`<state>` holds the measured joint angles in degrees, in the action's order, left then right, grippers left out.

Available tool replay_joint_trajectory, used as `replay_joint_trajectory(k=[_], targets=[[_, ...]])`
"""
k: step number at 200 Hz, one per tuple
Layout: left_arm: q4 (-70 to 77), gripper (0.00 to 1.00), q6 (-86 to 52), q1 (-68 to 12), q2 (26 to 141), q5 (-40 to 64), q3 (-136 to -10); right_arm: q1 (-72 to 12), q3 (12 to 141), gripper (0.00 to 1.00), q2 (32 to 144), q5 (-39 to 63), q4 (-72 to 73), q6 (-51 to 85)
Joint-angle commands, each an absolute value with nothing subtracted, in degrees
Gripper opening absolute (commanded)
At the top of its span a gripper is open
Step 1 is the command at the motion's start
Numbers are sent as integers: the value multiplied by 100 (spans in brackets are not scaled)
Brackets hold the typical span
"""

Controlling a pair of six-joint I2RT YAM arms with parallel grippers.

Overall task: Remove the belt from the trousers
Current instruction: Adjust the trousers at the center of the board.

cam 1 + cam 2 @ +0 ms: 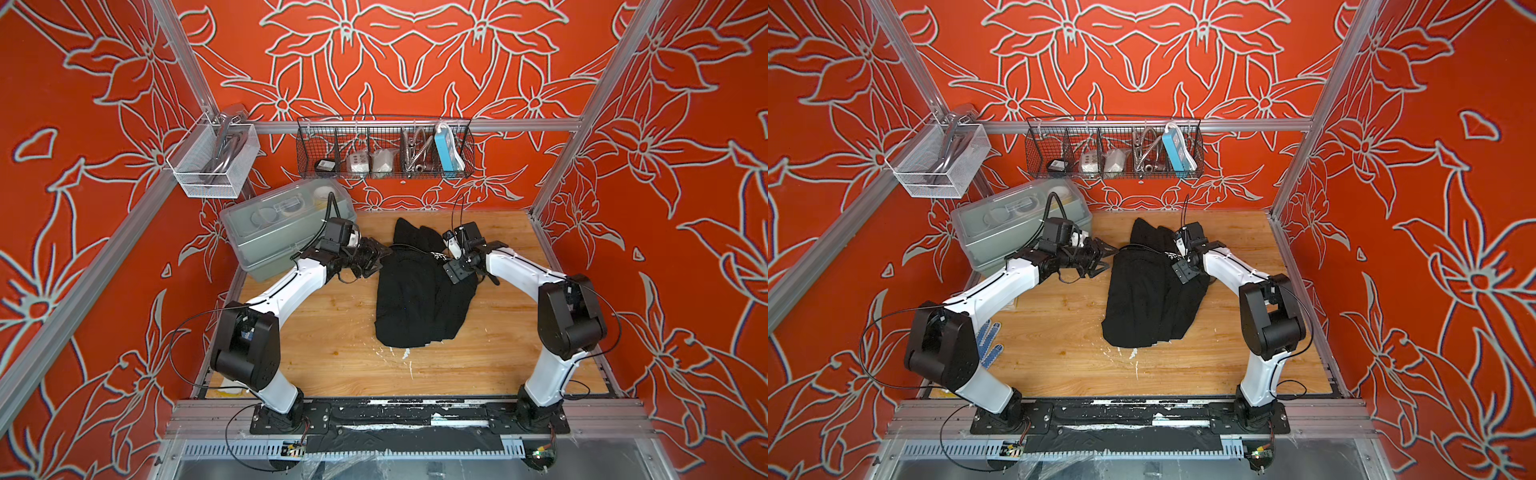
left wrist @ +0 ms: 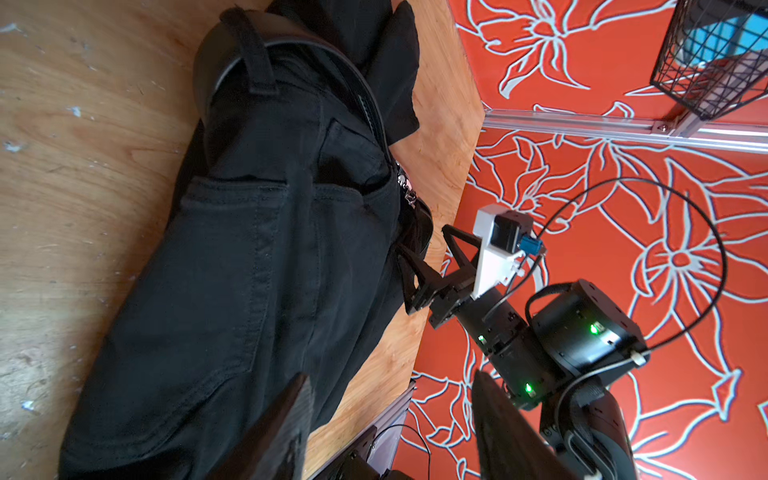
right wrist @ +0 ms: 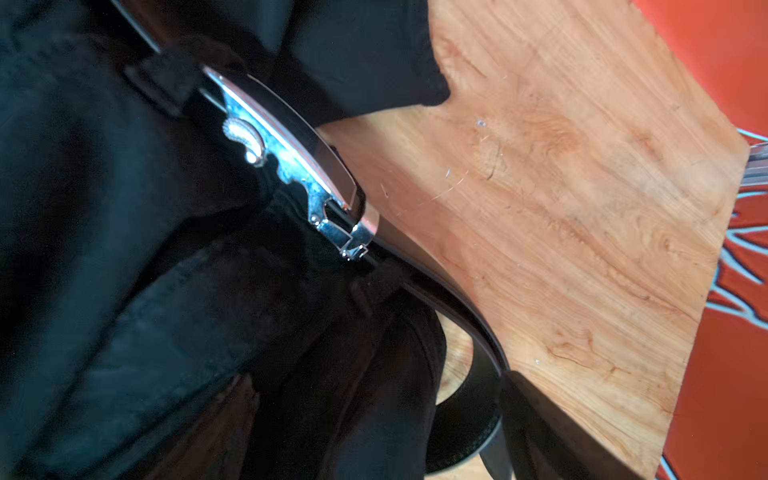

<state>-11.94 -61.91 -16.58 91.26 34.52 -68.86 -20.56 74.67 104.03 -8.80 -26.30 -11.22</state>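
Wire basket (image 1: pixel 308 143) holds blue power strip (image 1: pixel 446 150); left tool (image 1: pixel 1109 259) and right tool (image 2: pixel 422 241) gape, empty.

Left arm (image 1: pixel 291 286) & right arm (image 1: pixel 515 268): glossy white shells, thin black line down each, w/ chunky matte-black elbow housings (image 1: pixel 249 340). Thin black cable (image 1: pixel 171 345) loops off each. Black base plate (image 1: pixel 316 417) under each. On the right wrist: white cam bracket (image 2: pixel 494 253), blue connector (image 2: pixel 532 245), green LEDs (image 2: pixel 594 329). Left pincer (image 1: pixel 1108 261) & right pincer (image 2: pixel 423 239): black, skeletal triangular fingers.
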Motion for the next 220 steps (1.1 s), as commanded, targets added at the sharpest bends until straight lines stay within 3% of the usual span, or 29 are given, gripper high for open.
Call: replay_joint_trajectory(k=[1, 57, 150, 198, 220], targets=[[-1191, 61, -6124, -1687, 9164, 3639, -6820, -2065, 7893, 96, 10684, -851, -2635, -1143], [-1222, 62, -6038, -1687, 9446, 3775, -7100, -2065, 8790, 96, 11397, -672, -3003, -1116], [-1032, 62, -6149, -1635, 9979, 3911, -7480, -2057, 9211, 90, 12115, -121, -3153, -918], [-992, 60, -6207, -1635, 10014, 3894, -7458, -1954, 9412, 35, 12248, 144, -3303, -811], [-912, 59, -6232, -1635, 9891, 3851, -7327, -1925, 9404, 18, 12092, 247, -3391, -788]])
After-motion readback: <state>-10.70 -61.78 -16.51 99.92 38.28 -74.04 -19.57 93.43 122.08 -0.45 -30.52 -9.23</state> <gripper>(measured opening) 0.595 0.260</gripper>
